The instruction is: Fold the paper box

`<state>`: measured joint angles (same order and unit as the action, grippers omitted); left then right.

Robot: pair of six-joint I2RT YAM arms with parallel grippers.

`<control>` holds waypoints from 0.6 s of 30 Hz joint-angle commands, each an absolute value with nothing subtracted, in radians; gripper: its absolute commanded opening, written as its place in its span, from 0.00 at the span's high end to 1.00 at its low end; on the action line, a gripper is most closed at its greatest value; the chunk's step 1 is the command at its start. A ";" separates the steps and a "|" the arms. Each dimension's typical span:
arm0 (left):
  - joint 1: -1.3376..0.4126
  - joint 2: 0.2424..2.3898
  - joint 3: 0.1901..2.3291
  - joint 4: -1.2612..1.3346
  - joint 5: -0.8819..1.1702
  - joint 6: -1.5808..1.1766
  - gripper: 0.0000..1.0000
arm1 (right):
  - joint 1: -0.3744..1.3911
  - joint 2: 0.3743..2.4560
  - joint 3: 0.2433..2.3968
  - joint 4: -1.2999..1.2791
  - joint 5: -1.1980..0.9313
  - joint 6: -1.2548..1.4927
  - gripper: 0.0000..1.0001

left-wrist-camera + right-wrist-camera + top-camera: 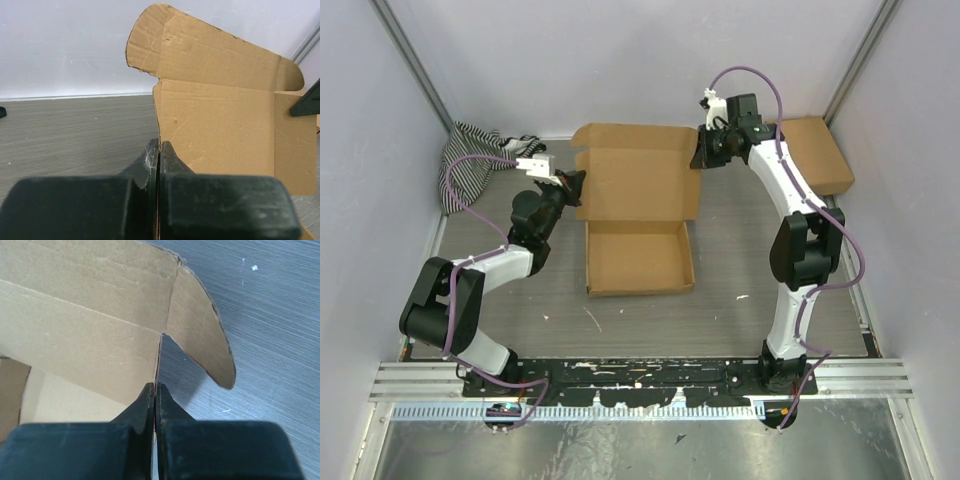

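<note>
Top external, left pincer (576,187) and right pincer (701,156) angled inward, gripping paper box (638,190)

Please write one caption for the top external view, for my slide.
The left gripper and right gripper pinch opposite lid edges of the paper box.

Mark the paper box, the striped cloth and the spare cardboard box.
paper box (640,258): top view, floor of its tray.
striped cloth (470,140): top view, upper folds of the heap.
spare cardboard box (820,155): top view, its top face.
</note>
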<state>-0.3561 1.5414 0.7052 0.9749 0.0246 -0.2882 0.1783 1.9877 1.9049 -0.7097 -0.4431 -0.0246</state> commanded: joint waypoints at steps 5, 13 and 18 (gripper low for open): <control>-0.358 1.489 0.835 0.801 0.003 -0.257 0.38 | 0.222 1.854 1.742 -0.477 -0.259 0.008 0.99; -0.354 1.470 1.179 0.171 -0.097 -0.097 0.27 | 0.252 1.645 1.445 -0.120 -0.236 -0.147 0.99; -0.331 1.576 1.507 -0.181 -0.003 -0.013 0.23 | 0.258 1.585 1.374 -0.026 -0.233 -0.264 0.99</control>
